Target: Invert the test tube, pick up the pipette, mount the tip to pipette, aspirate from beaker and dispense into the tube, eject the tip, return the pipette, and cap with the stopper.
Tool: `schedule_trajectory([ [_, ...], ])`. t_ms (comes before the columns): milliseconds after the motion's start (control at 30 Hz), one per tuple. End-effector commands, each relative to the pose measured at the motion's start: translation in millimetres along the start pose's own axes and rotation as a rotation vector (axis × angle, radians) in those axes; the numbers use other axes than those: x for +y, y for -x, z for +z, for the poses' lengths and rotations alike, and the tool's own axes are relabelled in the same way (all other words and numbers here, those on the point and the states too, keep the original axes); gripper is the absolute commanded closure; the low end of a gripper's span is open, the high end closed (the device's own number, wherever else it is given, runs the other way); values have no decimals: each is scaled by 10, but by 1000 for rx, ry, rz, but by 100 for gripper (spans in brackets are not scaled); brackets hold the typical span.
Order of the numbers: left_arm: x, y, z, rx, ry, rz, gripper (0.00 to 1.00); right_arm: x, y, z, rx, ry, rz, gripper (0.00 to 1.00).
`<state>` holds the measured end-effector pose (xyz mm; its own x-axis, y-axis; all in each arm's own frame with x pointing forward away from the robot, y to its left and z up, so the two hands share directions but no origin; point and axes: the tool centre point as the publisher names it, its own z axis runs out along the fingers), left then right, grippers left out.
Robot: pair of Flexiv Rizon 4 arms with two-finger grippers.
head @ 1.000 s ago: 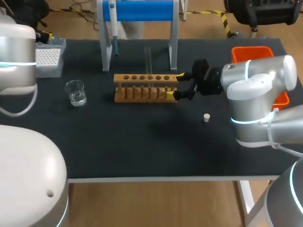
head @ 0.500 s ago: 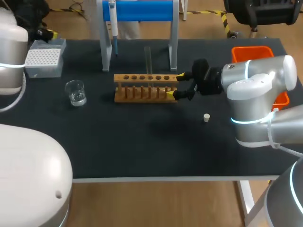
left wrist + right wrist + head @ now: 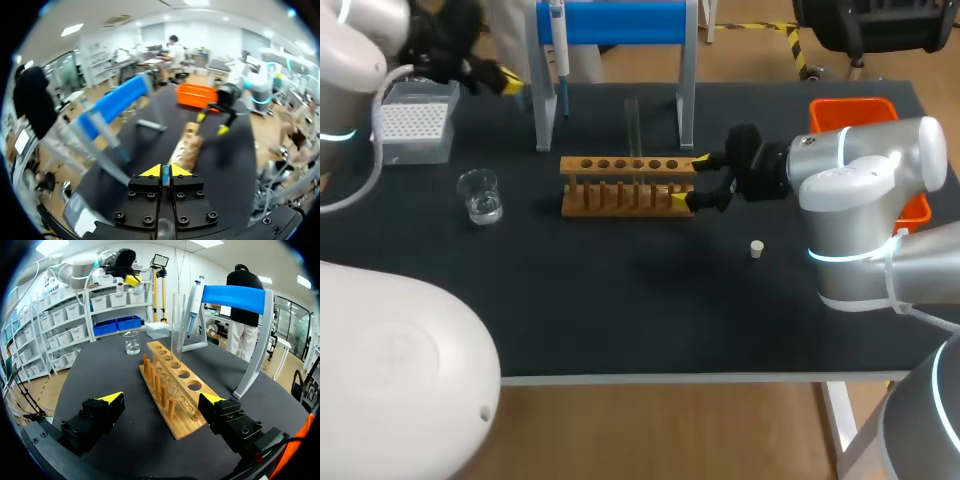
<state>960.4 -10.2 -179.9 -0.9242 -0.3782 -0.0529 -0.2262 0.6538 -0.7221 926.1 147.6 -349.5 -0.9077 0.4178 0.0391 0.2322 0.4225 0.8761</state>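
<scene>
Left gripper (image 3: 507,79), fingers closed on a small blue pipette tip, sits at nine o'clock of the pipette (image 3: 558,45); unopened, it could knock it off its stand (image 3: 620,22); right gripper (image 3: 691,180) gapes astride the rack's (image 3: 620,186) three o'clock end; a nudge might topple the upright tube (image 3: 632,125).

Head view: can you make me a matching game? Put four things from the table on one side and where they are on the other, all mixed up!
Things:
1. beaker
2. stopper
3. pipette
4. test tube

Places:
A. standing upright in the wooden rack
B. hanging on the blue stand
C. lying by itself on the bare black table, to the right of the rack in the head view
D. standing to the left of the rack in the head view, with clear liquid in it

Right pairs: 1-D, 2-C, 3-B, 4-A.
</scene>
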Motion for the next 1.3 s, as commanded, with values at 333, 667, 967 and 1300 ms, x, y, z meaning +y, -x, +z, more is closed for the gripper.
schedule_trajectory([
  [333,-407,-722,271,229,75,78,100,0,5,-6,2,-1,0,0],
  [667,-486,-755,398,157,21,56,100,0,5,-6,2,-1,0,0],
  [967,-577,-775,401,150,19,78,100,0,5,-6,2,-1,0,0],
  [1300,-593,-795,398,148,23,70,100,0,5,-6,2,-1,0,0],
])
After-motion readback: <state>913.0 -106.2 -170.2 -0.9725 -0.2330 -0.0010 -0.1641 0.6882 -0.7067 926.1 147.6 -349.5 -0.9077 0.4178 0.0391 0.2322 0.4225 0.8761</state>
